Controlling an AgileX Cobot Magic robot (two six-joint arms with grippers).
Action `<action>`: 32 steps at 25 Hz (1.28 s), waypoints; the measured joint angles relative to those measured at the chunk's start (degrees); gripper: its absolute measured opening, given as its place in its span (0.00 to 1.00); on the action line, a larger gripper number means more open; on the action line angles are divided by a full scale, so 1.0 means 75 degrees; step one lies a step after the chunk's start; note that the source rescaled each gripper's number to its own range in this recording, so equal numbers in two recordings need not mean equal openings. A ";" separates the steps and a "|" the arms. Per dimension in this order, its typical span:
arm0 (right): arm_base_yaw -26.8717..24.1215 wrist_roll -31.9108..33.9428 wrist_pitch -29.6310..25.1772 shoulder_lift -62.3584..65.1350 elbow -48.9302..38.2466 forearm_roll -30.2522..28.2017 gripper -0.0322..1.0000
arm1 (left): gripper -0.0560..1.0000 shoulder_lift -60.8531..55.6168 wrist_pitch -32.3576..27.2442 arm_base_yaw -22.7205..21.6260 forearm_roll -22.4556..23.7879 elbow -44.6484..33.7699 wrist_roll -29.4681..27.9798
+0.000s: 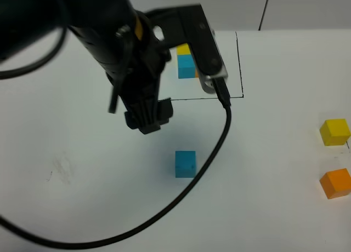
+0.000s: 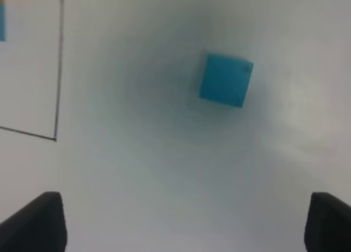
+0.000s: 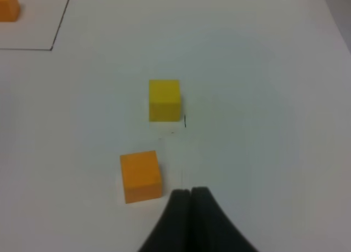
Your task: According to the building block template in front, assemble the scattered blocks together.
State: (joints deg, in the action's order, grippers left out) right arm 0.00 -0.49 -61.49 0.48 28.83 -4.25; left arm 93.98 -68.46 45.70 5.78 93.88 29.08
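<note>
Blue cube (image 1: 185, 164), loose, sits alone on the white table (image 1: 82, 208), near the middle and a little in front of the template (image 1: 187, 66). Nothing touches it. Yellow cube (image 1: 335, 131) and orange cube (image 1: 336, 183) lie well apart from it at the right edge, near each other but not touching.

Template is at the back inside a thin black frame (image 1: 240, 66). Its yellow and blue cubes show, joined. The left arm's camera housing mostly hides the rest in the high view. The right wrist view catches an orange corner inside the frame line.

Left gripper (image 2: 186, 222) hangs above the table between template and blue cube, jaws spread wide, nothing in them. In its wrist view the cube lies ahead of the fingers (image 2: 38, 219), off centre and turned a little against the line of the jaws. A black cable (image 1: 219, 148) loops from the arm past the cube's right side.

Right gripper (image 3: 190, 193) is up off the table, out of the high view, fingers pressed together, empty.

Judgement: no loose cubes are joined yet, and the step in hand looks like the reach for the blue one. Next move needs the left gripper brought over the cube, wrist turned to square the jaws to its faces, then down and closed.
</note>
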 joint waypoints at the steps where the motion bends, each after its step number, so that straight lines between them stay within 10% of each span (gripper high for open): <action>1: 0.0000 0.0000 0.0000 0.0000 0.0000 0.0000 0.03 | 0.87 -0.0381 0.0000 0.0000 0.0060 0.0000 -0.0203; 17: 0.0000 0.0000 0.0000 0.0000 0.0000 0.0000 0.03 | 0.84 -0.7792 -0.0020 0.0000 0.1873 -0.3109 -0.1823; 32: 0.0000 0.0000 0.0000 0.0000 0.0000 0.0000 0.03 | 0.82 -1.0060 -0.0020 0.0000 0.0315 -0.6718 -0.2542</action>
State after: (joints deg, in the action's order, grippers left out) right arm 0.00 -0.49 -61.49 0.48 28.83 -4.25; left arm 18.53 -68.61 45.70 8.14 43.50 10.02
